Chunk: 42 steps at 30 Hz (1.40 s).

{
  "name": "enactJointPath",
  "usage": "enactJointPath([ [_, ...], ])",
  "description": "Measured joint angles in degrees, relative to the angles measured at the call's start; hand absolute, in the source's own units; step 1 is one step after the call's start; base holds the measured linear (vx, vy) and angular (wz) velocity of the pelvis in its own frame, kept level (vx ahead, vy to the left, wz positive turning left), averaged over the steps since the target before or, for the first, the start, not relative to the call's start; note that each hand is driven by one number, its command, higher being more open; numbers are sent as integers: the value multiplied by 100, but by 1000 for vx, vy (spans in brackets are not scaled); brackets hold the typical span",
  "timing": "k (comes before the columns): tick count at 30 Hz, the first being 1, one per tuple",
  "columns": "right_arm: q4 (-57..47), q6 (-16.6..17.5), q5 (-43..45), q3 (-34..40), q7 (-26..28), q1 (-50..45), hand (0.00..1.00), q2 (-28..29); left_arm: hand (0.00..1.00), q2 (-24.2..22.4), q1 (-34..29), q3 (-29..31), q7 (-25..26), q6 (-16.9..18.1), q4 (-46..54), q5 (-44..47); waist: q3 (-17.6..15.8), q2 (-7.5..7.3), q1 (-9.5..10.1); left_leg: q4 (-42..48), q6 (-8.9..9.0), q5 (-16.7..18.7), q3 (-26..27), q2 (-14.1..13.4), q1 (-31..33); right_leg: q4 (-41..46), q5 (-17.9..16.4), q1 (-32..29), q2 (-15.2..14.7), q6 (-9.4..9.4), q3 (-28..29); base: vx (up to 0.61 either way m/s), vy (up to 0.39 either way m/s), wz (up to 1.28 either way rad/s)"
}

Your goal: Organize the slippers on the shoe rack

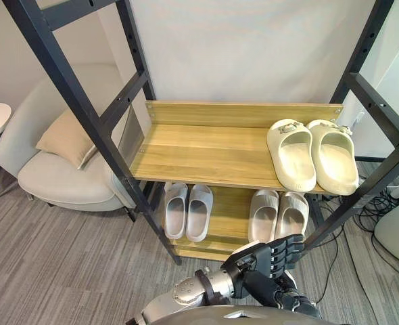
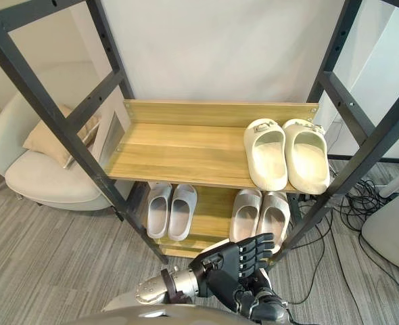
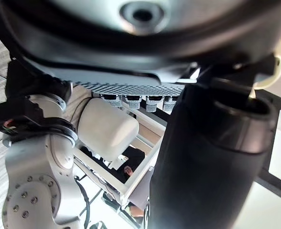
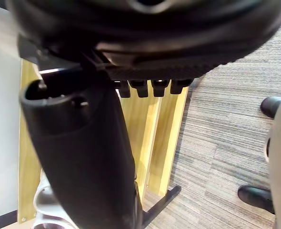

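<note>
Head views: we record the left robot hand [image 1: 272, 256] low in front of the shoe rack [image 1: 206, 145]. Its forearm reaches in from the lower left, and its fingers are loosely extended and hold nothing. The right robot hand [image 1: 291, 299] lies just beside it; we cannot tell its state. Cream slippers [image 1: 291, 156] stand at the right end of the rack's upper shelf. Grey slippers [image 1: 199, 211] and beige slippers [image 1: 262, 215] sit in pairs on the lower shelf.

Right wrist view: this adds the rack's wooden shelves close up, with grey carpet [image 4: 226, 119] beside it.
</note>
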<state>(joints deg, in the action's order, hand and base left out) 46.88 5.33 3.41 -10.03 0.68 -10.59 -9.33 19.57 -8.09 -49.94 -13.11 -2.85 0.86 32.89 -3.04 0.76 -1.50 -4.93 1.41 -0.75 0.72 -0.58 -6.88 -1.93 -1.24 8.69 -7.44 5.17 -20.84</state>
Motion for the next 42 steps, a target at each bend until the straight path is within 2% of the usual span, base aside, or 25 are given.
enactJointPath([
  [1, 16, -1, 0, -9, 0, 11, 100, 6, 100, -21, -25, 69, -4, 6, -100, -39, -7, -10, 0, 0, 0, 0, 1, 0, 0, -7, 1, 3, 2, 1, 0, 0, 0, 0],
  [5, 80, -8, 0, -8, -3, 62, 100, 99, 100, -375, -232, 1030, 158, 17, -1438, -470, -59, -92, 3, 0, 9, 6, 3, -7, 20, -71, 10, 10, 27, 6, -1, 0, 0, 0],
  [6, 123, -15, 0, -3, -5, 93, 100, 128, 100, -385, -243, 1363, 276, 20, -1849, -693, -90, -137, 6, 0, 14, 10, 8, -13, 28, -110, 23, 19, 43, 5, -2, 0, 0, 0],
  [8, 123, -16, 2, 11, -12, 93, 100, 161, 100, -399, -260, 1657, 367, 28, -2177, -904, -115, -164, 7, 0, 18, 13, 14, -12, 29, -131, 27, 27, 47, 7, -3, 0, 0, 0],
  [11, 129, -18, 2, 111, -63, 95, 100, 237, 100, -570, -270, 2354, 623, 123, -2964, -1582, -153, -197, 7, 0, 22, 19, 25, -7, 42, -154, 31, 28, 47, 12, -2, 0, 0, 0],
  [15, 144, -19, 2, 168, -94, 104, 100, 298, 100, -693, -267, 2941, 830, 226, -3534, -1978, -184, -219, 8, 0, 23, 20, 33, -8, 58, -168, 38, 21, 51, 12, -1, -4, -1, -1],
  [17, 193, -19, 1, 211, -142, 145, 100, 334, 100, -853, -251, 3439, 1110, 329, -4061, -2492, -215, -216, 8, 0, 26, 22, 77, -12, 61, -181, 62, 5, 55, 7, 38, -29, 1, -8],
  [24, 384, -20, -2, 227, -246, 299, 100, 361, 100, -1120, -150, 4470, 1631, 421, -4878, -2854, -311, -208, 74, 0, 26, 30, 332, -53, 80, -172, 154, -154, 82, -20, 305, -44, 7, -17],
  [32, 504, -19, -5, 272, -355, 390, 100, 409, 100, -1329, -18, 4943, 1998, 523, -5254, -2893, -370, -217, 109, 20, 48, 52, 608, -122, 52, -82, 212, -328, 139, -54, 637, -31, -2, -22],
  [35, 658, -23, -7, 195, -382, 670, 100, 396, 100, -1446, 76, 5126, 2036, 540, -5291, -2883, -549, -183, 147, 256, 34, 149, 845, -168, 197, 620, 5, -805, 98, -98, 908, -74, 8, -44],
  [36, 666, -26, -7, 158, -388, 751, 100, 395, 100, -1431, 169, 5118, 2032, 545, -5327, -2868, -634, -204, 144, 483, 1, 204, 899, -159, 373, 1099, -112, -1123, 20, -83, 987, -60, 7, -27],
  [38, 661, -30, -8, 146, -393, 777, 100, 387, 100, -1418, 271, 5125, 2041, 543, -5390, -2843, -673, -212, 148, 816, -91, 266, 882, -215, 710, 1396, -157, -1392, -44, -57, 1047, -117, -14, 2],
  [39, 655, -42, -8, 145, -394, 802, 100, 373, 100, -1431, 286, 5127, 2052, 553, -5385, -2839, -710, -236, 145, 887, -102, 274, 860, -199, 800, 1712, -396, -1475, -93, -42, 1055, -132, -100, 24],
  [40, 644, -53, -10, 140, -389, 826, 100, 373, 100, -1413, 290, 5135, 2060, 561, -5381, -2839, -746, -252, 145, 983, -102, 275, 798, -171, 888, 2486, -748, -1673, -178, -78, 1063, -70, -131, 38],
  [41, 645, -54, -8, 133, -391, 810, 100, 372, 100, -1398, 283, 5137, 2077, 561, -5384, -2828, -740, -268, 151, 1085, -100, 274, 680, -165, 977, 3119, -995, -1743, -218, -33, 1067, -51, -144, 62],
  [42, 646, -38, -7, 123, -397, 777, 100, 378, 100, -1391, 283, 5137, 2097, 565, -5365, -2772, -735, -277, 166, 1185, -71, 255, 498, -160, 1092, 3531, -1143, -1666, -191, -10, 1070, -50, -147, 72],
])
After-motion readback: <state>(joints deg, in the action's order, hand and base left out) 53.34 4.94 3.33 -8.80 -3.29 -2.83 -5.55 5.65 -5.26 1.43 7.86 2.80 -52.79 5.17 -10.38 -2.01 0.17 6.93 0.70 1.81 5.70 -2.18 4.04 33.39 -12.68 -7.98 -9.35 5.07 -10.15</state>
